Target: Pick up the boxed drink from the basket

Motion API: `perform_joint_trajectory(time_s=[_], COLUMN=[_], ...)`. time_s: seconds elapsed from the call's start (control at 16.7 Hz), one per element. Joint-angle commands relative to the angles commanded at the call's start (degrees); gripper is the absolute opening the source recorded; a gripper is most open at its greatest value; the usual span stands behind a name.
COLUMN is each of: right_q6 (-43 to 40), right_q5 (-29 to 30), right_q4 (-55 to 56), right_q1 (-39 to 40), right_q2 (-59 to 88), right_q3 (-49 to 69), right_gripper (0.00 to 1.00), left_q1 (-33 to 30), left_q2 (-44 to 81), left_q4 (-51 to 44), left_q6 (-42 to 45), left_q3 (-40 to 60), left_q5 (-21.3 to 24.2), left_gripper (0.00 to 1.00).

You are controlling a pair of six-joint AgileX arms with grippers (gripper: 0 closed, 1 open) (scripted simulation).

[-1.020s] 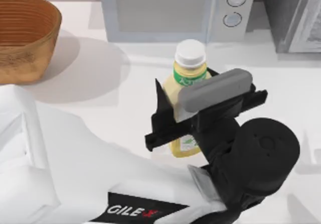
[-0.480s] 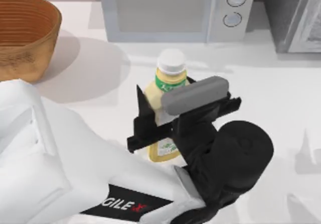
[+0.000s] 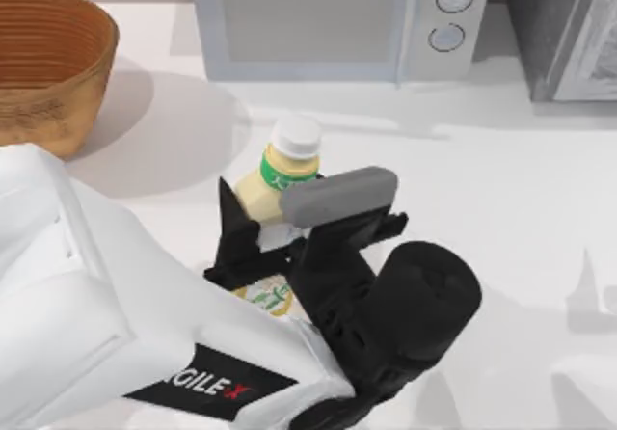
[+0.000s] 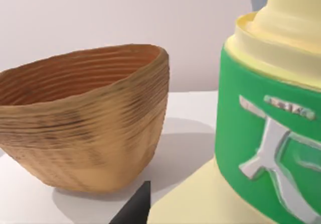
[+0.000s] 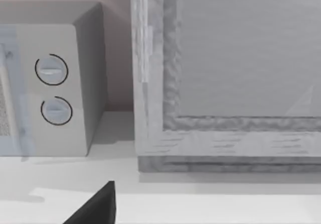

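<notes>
My left gripper (image 3: 280,220) is shut on the boxed drink (image 3: 262,191), a pale yellow container with a white cap and green neck band. It holds the drink tilted over the middle of the table, in front of the microwave. The round orange-brown ribbed basket (image 3: 48,64) stands at the far left, well apart from the drink. The left wrist view has the drink (image 4: 266,133) very close, with the basket (image 4: 85,128) behind it. My right gripper (image 5: 95,210) is parked at the right, facing the grey cabinet.
A grey microwave (image 3: 328,20) stands at the back centre, with two round dials (image 3: 451,15). A grey cabinet (image 3: 569,30) stands at the back right, seen close in the right wrist view as a framed panel (image 5: 230,73). White tabletop (image 3: 501,179) lies right of the drink.
My left gripper has carried the boxed drink leftward and toward the table's front, away from the microwave. The basket has not moved.
</notes>
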Motion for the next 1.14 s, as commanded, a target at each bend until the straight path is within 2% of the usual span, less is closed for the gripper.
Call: perform_joint_trajectory(time_s=[0.78, 1.14], right_q6=[0.0, 0.0], right_q5=[0.0, 0.0], right_q4=[0.0, 0.0], right_q1=[0.0, 0.0], right_q2=[0.0, 0.0], right_q3=[0.0, 0.0], right_gripper=[1.0, 1.0], left_q1=[0.0, 0.0], left_q2=[0.0, 0.0], left_q4=[0.0, 0.0], left_q6=[0.0, 0.0], left_q3=[0.0, 0.0], left_q5=[0.0, 0.0], left_gripper=[0.98, 1.0])
